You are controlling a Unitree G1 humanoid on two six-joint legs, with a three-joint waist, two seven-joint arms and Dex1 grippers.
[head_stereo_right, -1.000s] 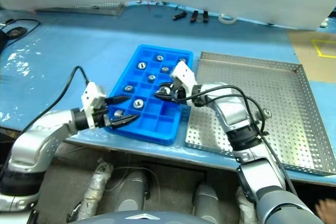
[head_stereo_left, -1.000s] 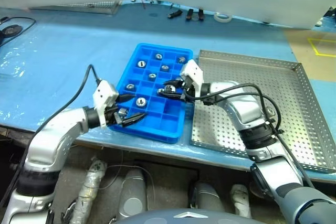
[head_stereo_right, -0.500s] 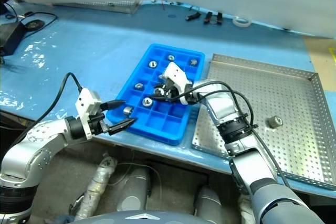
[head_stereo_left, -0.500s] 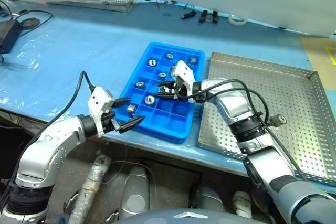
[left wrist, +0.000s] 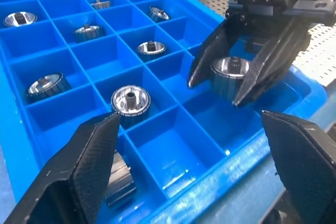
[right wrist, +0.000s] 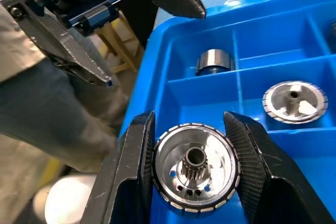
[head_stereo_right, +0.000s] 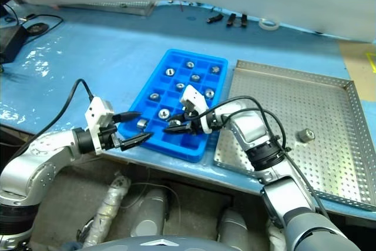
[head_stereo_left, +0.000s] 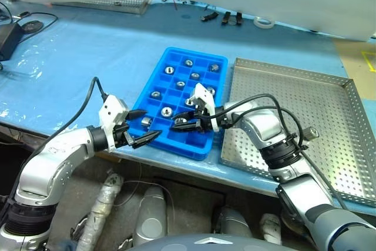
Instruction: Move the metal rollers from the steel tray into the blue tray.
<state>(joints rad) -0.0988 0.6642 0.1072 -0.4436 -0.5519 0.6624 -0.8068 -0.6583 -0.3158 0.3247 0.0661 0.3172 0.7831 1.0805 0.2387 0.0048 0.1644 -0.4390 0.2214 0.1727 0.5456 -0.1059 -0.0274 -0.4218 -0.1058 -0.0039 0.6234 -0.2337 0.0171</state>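
- Plainly, the step in hand is a placement: the right end effector pinches one short silvery metal roller with a toothed hub between its two black fingers, low over the near end of the bright blue plastic tray with its grid of square compartments.
- To do it well, I would centre the roller over one empty cell — several near cells look free in the left wrist view — and lower it until it is inside the dividers before parting the fingers; released over a wall, it would likely tip or roll into a neighbour.
- The wrist leans in from the side, so levelling the roller first should help it sit flat like the ones already lodged.
- The left end effector hangs spread wide and empty at the tray's near-left corner, just beside a roller in the corner cell; keeping it clear of the right fingers seems wise.
- The large shallow perforated steel tray lies just to the right of the blue one, with one roller left on its floor.
- Both trays rest on a table under a glossy blue sheet; at its far edge lie a white tape roll and small dark tools, at its left end a black cable.
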